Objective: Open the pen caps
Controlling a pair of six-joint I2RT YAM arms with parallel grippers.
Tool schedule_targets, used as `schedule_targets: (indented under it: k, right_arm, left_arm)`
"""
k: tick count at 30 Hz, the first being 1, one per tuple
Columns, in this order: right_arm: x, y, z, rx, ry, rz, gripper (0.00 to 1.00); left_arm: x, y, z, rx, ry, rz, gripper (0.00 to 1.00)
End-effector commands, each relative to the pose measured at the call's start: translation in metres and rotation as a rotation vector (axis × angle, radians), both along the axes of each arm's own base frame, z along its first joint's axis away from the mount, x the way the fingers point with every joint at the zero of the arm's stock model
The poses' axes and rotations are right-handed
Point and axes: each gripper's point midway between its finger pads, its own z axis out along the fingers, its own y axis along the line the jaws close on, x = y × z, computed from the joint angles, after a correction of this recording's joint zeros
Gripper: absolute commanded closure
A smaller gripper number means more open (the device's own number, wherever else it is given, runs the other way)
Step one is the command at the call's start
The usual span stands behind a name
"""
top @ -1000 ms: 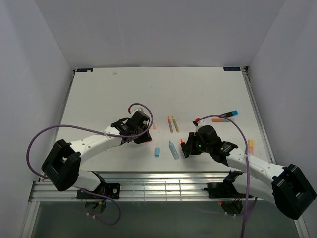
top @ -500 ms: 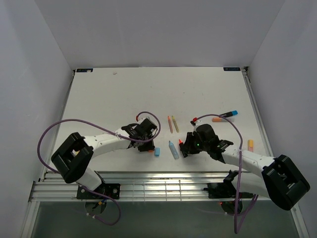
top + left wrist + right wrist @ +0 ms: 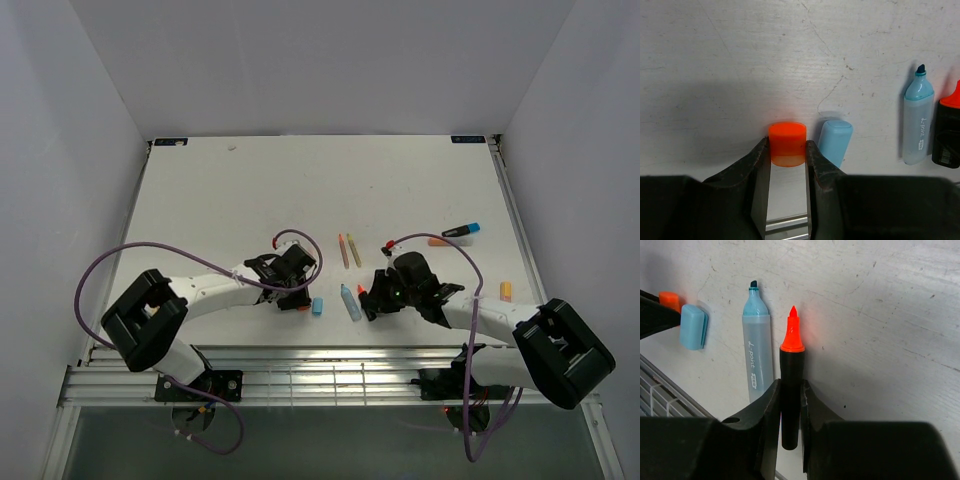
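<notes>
Two tight grips: left tool (image 3: 786,151) on orange cap (image 3: 787,141), right tool (image 3: 790,392) on orange-tipped marker (image 3: 791,362).

Glossy translucent orange cap (image 3: 787,150), matt scuffed white table (image 3: 790,60), smooth black fingers (image 3: 758,172)

The orange pen cap (image 3: 787,144) is a bright, slightly translucent orange, and the pale blue cap (image 3: 836,141) matches the pale blue marker (image 3: 916,127), which has a dark tip and white printed lettering. The black marker (image 3: 791,390) carries a vivid orange tip. The counter (image 3: 790,50) is white flecked with grey scuffs, and the cables (image 3: 130,247) are purple.
</notes>
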Motion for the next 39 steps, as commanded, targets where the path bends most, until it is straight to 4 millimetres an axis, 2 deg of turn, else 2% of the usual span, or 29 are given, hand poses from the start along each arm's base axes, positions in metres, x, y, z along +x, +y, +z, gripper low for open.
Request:
schedule_targets:
  k: [1,8,9,13,19,27,30,32,35,37,38,39]
  right_arm:
    - [0.006,0.004,0.001,0.019,-0.023,0.006,0.84]
    - [0.007,0.002,-0.001,0.018,-0.018,-0.005,0.73]
    - [0.007,0.002,-0.001,0.019,-0.017,-0.006,0.68]
    - [0.008,0.001,0.000,0.011,-0.021,-0.017,0.59]
    - [0.013,-0.002,0.005,-0.009,-0.034,-0.027,0.53]
    - [0.017,-0.003,0.013,-0.017,-0.059,-0.028,0.46]
    - [0.019,-0.003,0.017,-0.018,-0.067,-0.028,0.43]
    - [0.019,-0.003,0.019,-0.018,-0.072,-0.026,0.43]
    - [0.020,-0.004,0.024,-0.017,-0.084,-0.028,0.42]
    - [0.022,-0.004,0.030,-0.010,-0.100,-0.030,0.42]
    - [0.022,-0.004,0.032,-0.011,-0.101,-0.029,0.42]
    - [0.022,-0.004,0.034,-0.010,-0.107,-0.026,0.42]
  left_arm:
    - [-0.011,0.007,-0.005,0.015,0.020,0.005,0.99]
    - [-0.016,0.011,-0.005,0.009,0.019,0.016,0.86]
    - [-0.016,0.011,-0.004,0.005,0.018,0.015,0.84]
    - [-0.018,0.013,-0.003,0.003,0.016,0.022,0.69]
    - [-0.019,0.015,-0.004,0.007,0.016,0.030,0.58]
    - [-0.010,0.023,0.005,0.056,-0.022,0.053,0.37]
    - [-0.001,0.025,0.020,0.077,-0.059,0.069,0.28]
    - [0.006,0.023,0.036,0.060,-0.101,0.077,0.21]
    - [0.015,0.031,0.059,0.080,-0.160,0.102,0.13]
    - [0.022,0.047,0.070,0.125,-0.181,0.133,0.11]
    - [0.027,0.052,0.082,0.119,-0.202,0.148,0.11]
    - [0.033,0.068,0.085,0.143,-0.199,0.189,0.11]
